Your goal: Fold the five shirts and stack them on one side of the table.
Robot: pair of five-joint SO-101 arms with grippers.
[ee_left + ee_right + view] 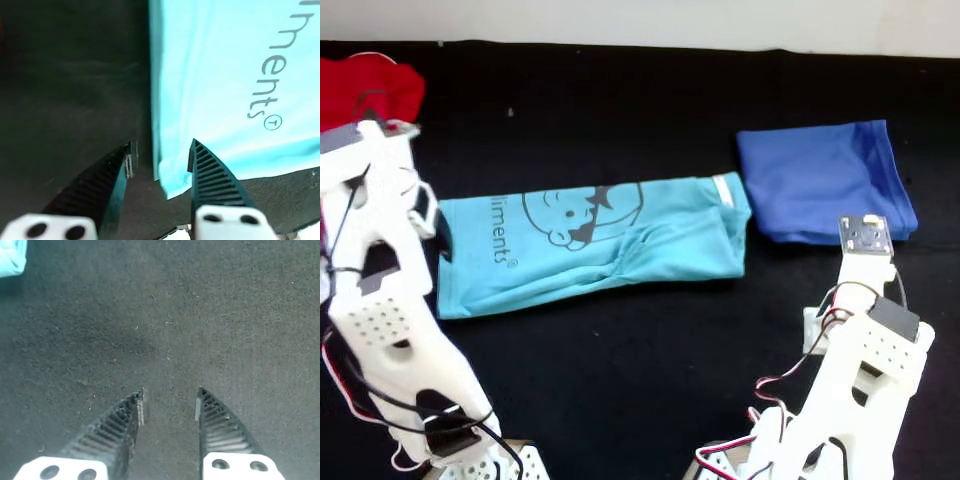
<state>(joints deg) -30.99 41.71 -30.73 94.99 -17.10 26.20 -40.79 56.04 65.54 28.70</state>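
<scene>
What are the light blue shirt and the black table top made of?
The light blue shirt looks like soft matte knit cloth, probably cotton: it wrinkles and folds, with a printed drawing. The black table top seems covered in fuzzy felt-like fabric: dull, no shine, with specks of lint.

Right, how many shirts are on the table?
3: a red shirt at the far left, a light blue shirt in the middle, a folded dark blue shirt at the right. Others may be hidden.
</scene>
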